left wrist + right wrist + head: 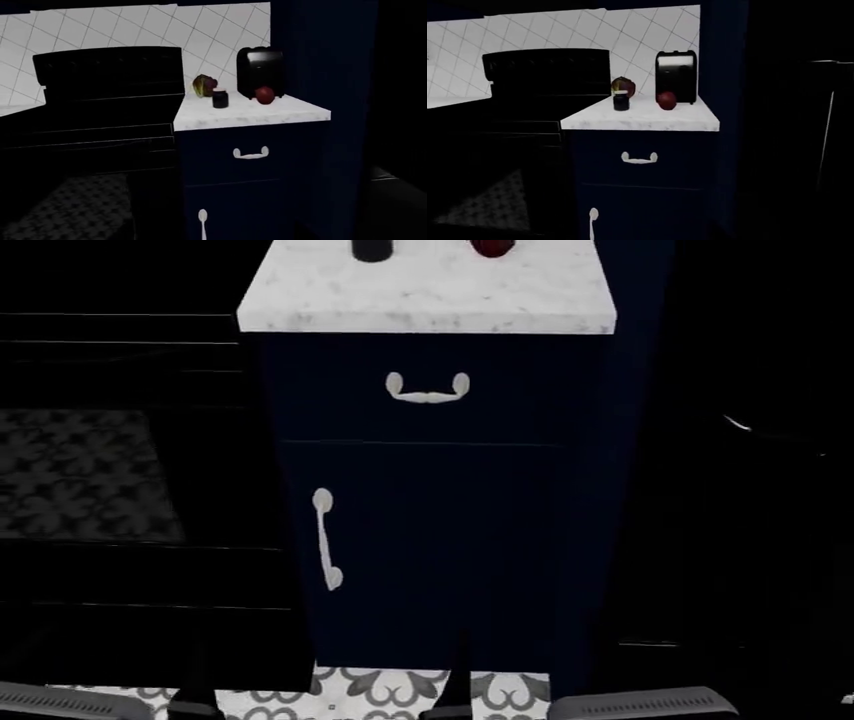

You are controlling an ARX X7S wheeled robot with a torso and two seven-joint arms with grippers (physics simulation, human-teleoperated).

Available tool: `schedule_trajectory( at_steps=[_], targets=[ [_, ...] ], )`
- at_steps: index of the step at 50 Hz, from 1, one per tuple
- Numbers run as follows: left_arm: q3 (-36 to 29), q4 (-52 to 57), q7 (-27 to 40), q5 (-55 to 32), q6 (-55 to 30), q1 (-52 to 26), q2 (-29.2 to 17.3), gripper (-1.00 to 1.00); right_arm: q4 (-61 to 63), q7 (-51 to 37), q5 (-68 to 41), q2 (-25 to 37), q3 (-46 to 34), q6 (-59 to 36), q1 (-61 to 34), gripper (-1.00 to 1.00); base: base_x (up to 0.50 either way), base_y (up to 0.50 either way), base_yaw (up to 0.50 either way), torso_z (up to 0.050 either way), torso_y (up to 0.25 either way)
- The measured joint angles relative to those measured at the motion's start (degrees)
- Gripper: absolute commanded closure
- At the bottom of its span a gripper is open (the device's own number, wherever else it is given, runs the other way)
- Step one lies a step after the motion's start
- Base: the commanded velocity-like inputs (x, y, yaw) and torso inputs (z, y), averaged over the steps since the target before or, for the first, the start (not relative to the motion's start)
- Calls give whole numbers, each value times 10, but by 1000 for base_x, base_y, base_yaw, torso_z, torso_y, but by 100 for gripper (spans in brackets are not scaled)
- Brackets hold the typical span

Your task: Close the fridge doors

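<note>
The fridge doors show only as a tall black mass (800, 150) right of the navy cabinet in the right wrist view. A thin pale vertical line (826, 130) runs down that mass. The same black area fills the right of the head view (747, 490) and the left wrist view (403, 100). It is too dark to tell whether the doors stand open or closed. Dark gripper fingers show at the bottom of the head view. Two grey bars, one at the lower left (54, 702) and one at the lower right (641, 705) of the head view, seem to be parts of my arms.
A navy cabinet (441, 520) with cream handles (427, 390) stands straight ahead under a white marble top (640, 119). On the top are a dark jar (621, 101), a red apple (666, 100) and a black toaster (676, 76). A black stove (100, 110) stands to its left on patterned floor tiles (400, 690).
</note>
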State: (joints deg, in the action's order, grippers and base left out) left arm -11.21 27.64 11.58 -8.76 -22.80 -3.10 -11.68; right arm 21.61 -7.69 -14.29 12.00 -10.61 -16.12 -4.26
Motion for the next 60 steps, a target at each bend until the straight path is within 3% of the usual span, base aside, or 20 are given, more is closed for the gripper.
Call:
schedule_trajectory(
  at_steps=[16,60],
  targets=[
    [-3,0,6,-2,0,-1,-5,-100,1,4,-19,2,1,14,1,-100,376,257,0,0,0],
    [-15,-6,20,-11,1,-6,-16,-100,-2,-8,-55,11,12,47,12,-100,462,-26,0,0,1]
  ],
)
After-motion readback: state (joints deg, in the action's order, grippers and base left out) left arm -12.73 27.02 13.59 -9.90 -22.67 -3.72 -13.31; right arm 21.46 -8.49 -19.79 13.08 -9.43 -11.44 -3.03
